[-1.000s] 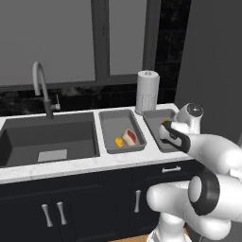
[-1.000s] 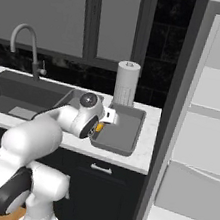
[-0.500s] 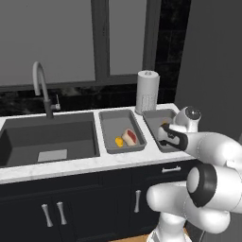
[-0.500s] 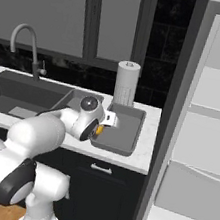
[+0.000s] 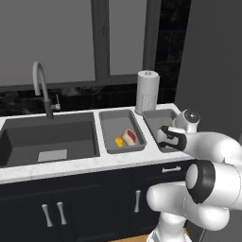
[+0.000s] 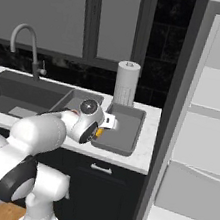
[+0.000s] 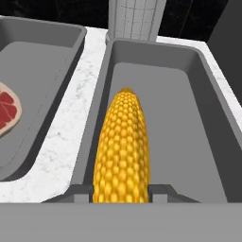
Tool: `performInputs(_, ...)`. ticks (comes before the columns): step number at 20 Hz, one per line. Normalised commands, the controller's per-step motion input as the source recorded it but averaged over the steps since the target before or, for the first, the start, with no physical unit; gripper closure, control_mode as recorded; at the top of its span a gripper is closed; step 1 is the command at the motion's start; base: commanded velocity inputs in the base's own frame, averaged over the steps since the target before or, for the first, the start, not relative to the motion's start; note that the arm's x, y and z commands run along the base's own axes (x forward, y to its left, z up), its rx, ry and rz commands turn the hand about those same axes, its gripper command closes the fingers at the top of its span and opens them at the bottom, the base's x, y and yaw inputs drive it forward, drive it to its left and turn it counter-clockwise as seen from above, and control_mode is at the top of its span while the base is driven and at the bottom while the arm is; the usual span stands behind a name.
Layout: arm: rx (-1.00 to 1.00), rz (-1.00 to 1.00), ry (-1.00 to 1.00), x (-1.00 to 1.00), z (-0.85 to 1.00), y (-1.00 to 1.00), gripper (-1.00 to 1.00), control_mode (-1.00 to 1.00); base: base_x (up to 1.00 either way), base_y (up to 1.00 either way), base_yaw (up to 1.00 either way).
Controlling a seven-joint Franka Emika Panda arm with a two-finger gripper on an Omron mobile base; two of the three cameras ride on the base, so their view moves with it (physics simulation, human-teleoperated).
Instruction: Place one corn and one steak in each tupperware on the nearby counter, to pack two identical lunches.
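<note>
Compared with a second ago, the arm is sitting a little lower and closer to the right tupperware (image 5: pixel 160 124), with the base cameras unmoved and the wrist reaching slightly further over the tray's near wall. The gripper (image 7: pixel 121 193) is clenching a corn (image 7: pixel 122 151) lengthwise between its fingertips (image 7: pixel 81 193), the cob pointing toward 12 o'clock in the hand view, over the near left part of that tray's floor. Whether the cob is touching the floor cannot be told.

No writing or label is showing anywhere.

The left tupperware (image 5: pixel 109 124) is lying just beside the right one on the counter (image 5: pixel 71 165), at 9 o'clock from it. It is holding the other corn (image 5: pixel 118 141) and a steak (image 5: pixel 129 137), the two nearly touching. In the hand view that steak (image 7: pixel 8 108) is showing at 9 o'clock. A paper towel roll (image 5: pixel 147 92) is standing upright at 12 o'clock behind the trays. The dark sink (image 5: pixel 47 142) with its curved faucet (image 5: pixel 41 90) is lying further to 9 o'clock. A tall open fridge (image 6: pixel 197 147) is standing at 3 o'clock of the counter in the right base view. The robot's own wrist is hiding part of the right tray in both base views.
</note>
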Motion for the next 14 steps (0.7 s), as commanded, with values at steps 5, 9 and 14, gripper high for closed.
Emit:
performInputs(5,0.0,0.0,0.0,0.0,0.0,0.0,1.0,-1.0,0.0,0.0,0.0)
performInputs(9,0.0,0.0,0.0,0.01,0.0,0.0,1.0,-1.0,0.0,0.0,0.0)
performInputs(14,0.0,0.0,-0.08,0.08,-0.07,0.0,1.0,-1.0,0.0,0.0,0.0)
